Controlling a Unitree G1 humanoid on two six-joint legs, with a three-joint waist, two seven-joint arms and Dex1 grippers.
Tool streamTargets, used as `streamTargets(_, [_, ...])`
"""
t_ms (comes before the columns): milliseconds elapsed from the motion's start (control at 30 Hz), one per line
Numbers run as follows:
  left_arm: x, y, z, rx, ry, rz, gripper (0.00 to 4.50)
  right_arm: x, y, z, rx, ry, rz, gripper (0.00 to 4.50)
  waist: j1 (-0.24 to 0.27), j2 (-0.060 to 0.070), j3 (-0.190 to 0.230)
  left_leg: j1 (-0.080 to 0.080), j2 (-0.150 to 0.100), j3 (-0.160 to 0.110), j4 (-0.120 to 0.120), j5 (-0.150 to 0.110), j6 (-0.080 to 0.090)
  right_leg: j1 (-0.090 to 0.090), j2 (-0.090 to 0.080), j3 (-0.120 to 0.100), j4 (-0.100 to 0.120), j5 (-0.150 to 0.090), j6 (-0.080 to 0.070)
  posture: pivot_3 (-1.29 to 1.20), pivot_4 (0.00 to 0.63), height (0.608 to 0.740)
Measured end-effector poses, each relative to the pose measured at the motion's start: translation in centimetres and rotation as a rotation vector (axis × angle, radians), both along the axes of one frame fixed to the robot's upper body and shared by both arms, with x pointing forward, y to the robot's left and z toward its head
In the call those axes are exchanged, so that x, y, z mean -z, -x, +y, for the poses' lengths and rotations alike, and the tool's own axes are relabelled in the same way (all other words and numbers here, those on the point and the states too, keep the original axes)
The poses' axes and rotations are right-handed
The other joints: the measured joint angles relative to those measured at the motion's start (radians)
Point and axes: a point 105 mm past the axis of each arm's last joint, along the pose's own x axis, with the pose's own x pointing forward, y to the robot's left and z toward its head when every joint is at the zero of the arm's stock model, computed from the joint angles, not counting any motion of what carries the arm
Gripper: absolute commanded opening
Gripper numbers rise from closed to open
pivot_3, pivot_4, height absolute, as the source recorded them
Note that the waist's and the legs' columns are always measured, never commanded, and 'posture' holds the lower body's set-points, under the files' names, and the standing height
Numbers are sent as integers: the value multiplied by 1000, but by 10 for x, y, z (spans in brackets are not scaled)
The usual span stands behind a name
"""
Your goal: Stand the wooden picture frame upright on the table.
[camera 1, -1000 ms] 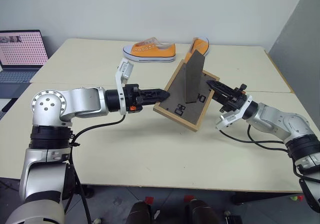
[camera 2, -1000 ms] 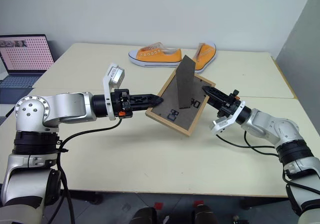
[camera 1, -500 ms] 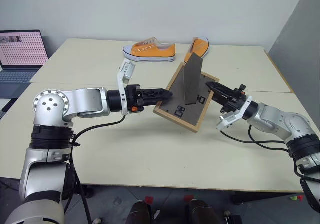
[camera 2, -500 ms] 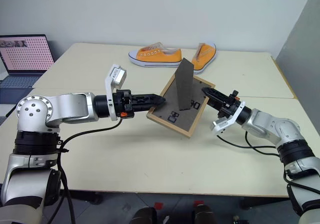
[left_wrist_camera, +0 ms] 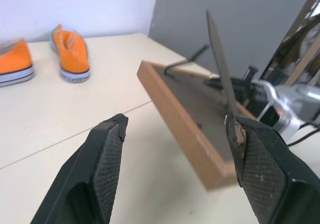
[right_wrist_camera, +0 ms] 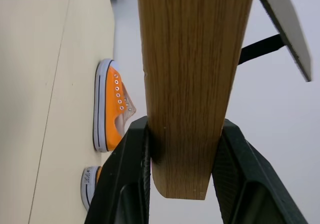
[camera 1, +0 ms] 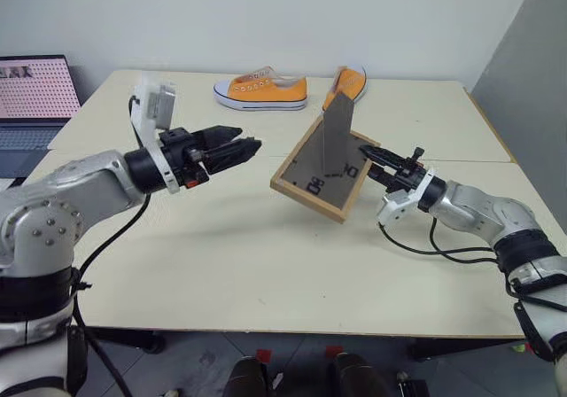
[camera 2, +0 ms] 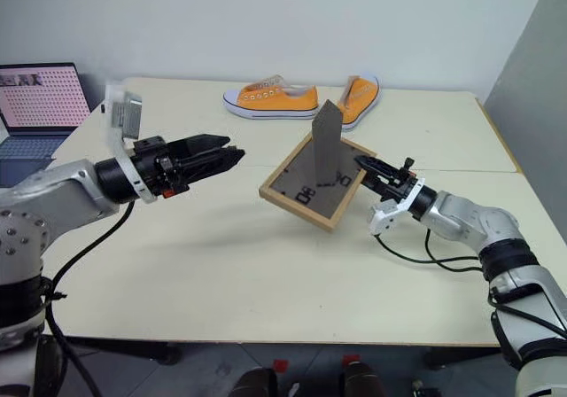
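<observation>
The wooden picture frame [camera 1: 312,177] leans tilted above the table [camera 1: 221,246], its dark back board towards me and its fold-out stand [camera 1: 337,136] sticking up. My right gripper [camera 1: 368,156] is shut on the frame's right edge; in the right wrist view the light-wood edge [right_wrist_camera: 190,84] sits clamped between both fingers [right_wrist_camera: 127,179]. My left gripper [camera 1: 248,146] hangs open to the left of the frame, apart from it. The left wrist view looks between its spread fingers [left_wrist_camera: 107,169] at the frame [left_wrist_camera: 195,99]. I cannot tell whether the frame's lower edge touches the table.
Two orange shoes [camera 1: 261,91] [camera 1: 352,82] lie at the back of the table, behind the frame. An open laptop [camera 1: 31,96] stands off the table's left side. A seam [camera 1: 478,161] runs across the tabletop.
My left gripper has opened, let go of the frame's left edge and drawn back to the left. The right gripper keeps its hold and the frame stays tilted.
</observation>
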Motion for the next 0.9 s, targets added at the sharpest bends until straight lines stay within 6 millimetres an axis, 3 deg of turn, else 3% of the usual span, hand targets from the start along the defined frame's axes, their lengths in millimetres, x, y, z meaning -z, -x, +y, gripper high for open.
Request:
streamTargets(100, [11, 19, 17, -71, -21, -8, 3343, 5, -3, 31, -93, -130, 212, 1250, -17, -1, 0, 0, 1, -1, -1, 0, 0, 1, 0, -1, 0, 0, 0, 0, 150, 740])
streamTargets(267, [20, 39, 27, -119, -76, -12, 3343, 10, -1, 70, -243, -269, 553, 1250, -18, 0, 1, 5, 1, -5, -1, 0, 0, 8, 0, -5, -1, 0, -1, 0, 150, 740])
streamTargets(300, [22, 46, 33, -150, -90, -13, 3343, 12, 0, 82, -306, -310, 705, 1250, -16, 0, 1, 5, 2, -6, -1, 0, 0, 9, 0, -7, -2, 0, -1, 0, 150, 740])
streamTargets(400, [22, 52, 38, -185, -104, -20, 3343, 13, 4, 93, -405, -369, 915, 1250, 0, 1, 2, 6, 1, -11, -1, 0, 0, 13, -1, -13, -4, -1, -2, 0, 150, 740])
streamTargets(533, [28, 64, 46, -229, -136, 5, 3343, 23, 17, 97, -501, -379, 1143, 1250, 15, 1, 2, 6, 2, -12, -1, 0, 0, 13, -1, -16, -4, -2, -4, 0, 150, 740])
streamTargets(700, [30, 75, 54, -259, -159, 22, 3343, 68, 31, 94, -477, -378, 1400, 1250, 17, 3, 2, 6, 2, -13, -2, 0, 0, 12, 0, -17, -3, -4, -6, 0, 150, 740])
streamTargets(900, [29, 79, 50, -235, -181, 37, 3343, 79, 33, 86, -444, -473, 1514, 1250, 15, 3, 3, 6, 3, -13, -3, 0, 0, 12, 1, -17, -3, -4, -6, 0, 150, 740])
